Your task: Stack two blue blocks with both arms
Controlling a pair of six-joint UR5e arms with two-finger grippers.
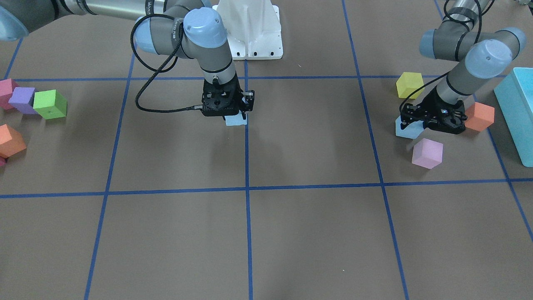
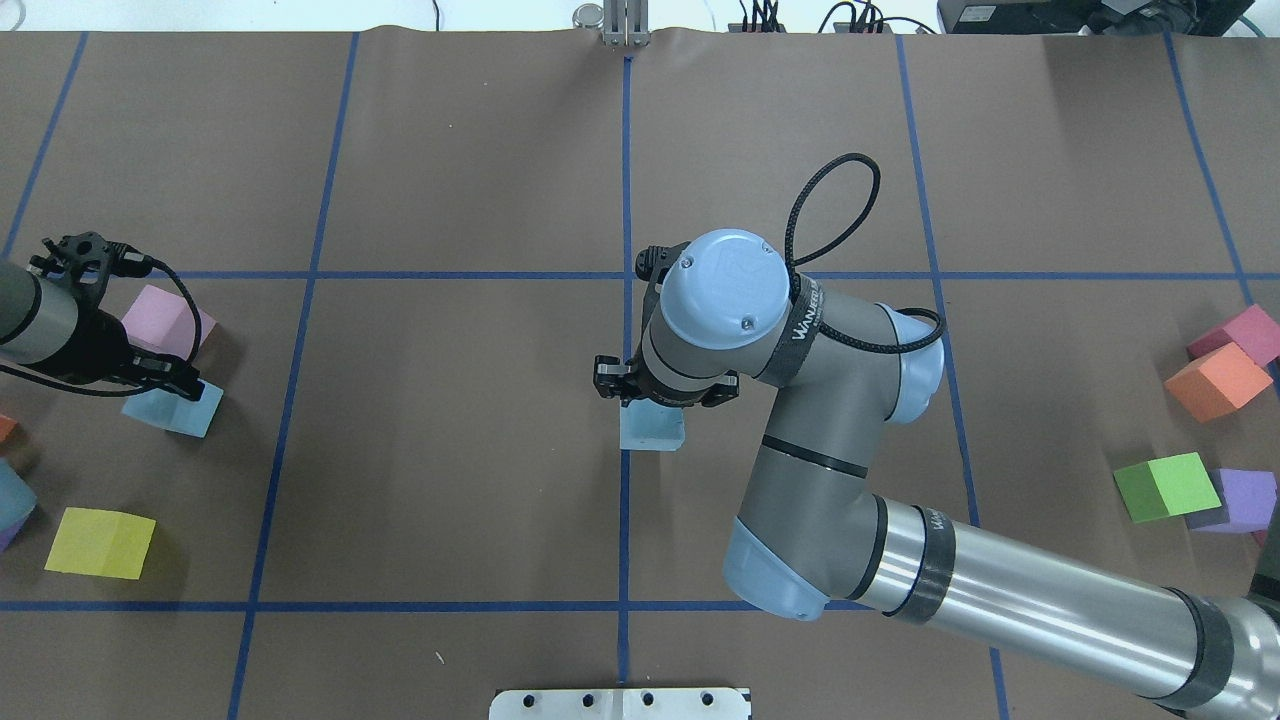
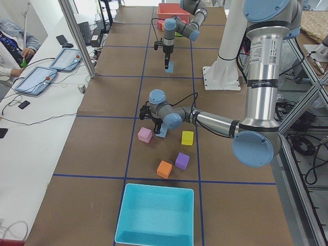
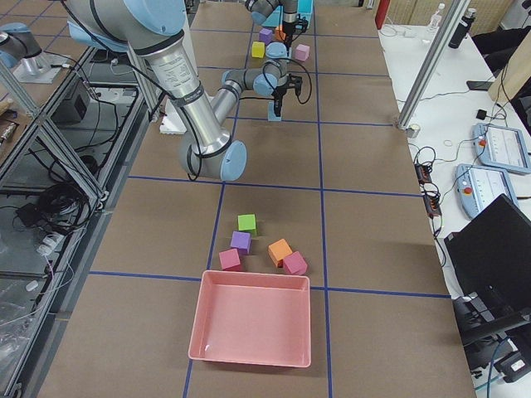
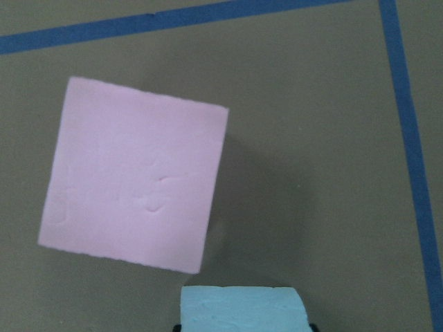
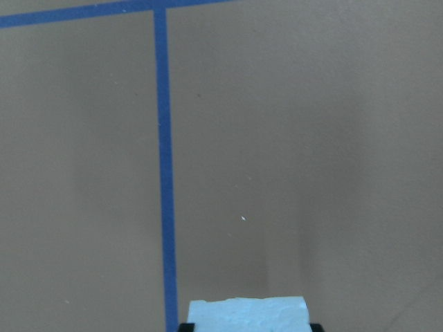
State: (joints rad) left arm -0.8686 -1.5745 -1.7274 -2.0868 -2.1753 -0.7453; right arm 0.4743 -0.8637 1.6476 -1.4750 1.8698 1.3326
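Note:
One pale blue block (image 2: 652, 432) is over the table's centre by the blue tape line, also in the front view (image 1: 236, 121). My right gripper (image 2: 655, 400) stands upright over it and is shut on it; the right wrist view shows the block (image 6: 248, 315) between the fingertips. The second blue block (image 2: 180, 412) lies at the left side, on the right in the front view (image 1: 406, 130). My left gripper (image 2: 165, 385) comes in upright and is shut on it; the left wrist view shows it (image 5: 243, 308) between the fingertips. The block in my right gripper is off the table; I cannot tell whether the other is.
A pink cube (image 2: 165, 318) lies right beside the left gripper. A yellow cube (image 2: 100, 542), an orange cube (image 1: 479, 116) and the turquoise bin (image 1: 518, 112) are nearby. Green (image 2: 1165, 487), purple, orange and magenta cubes cluster at the far right. The white pedestal (image 1: 250, 29) stands at the robot's edge.

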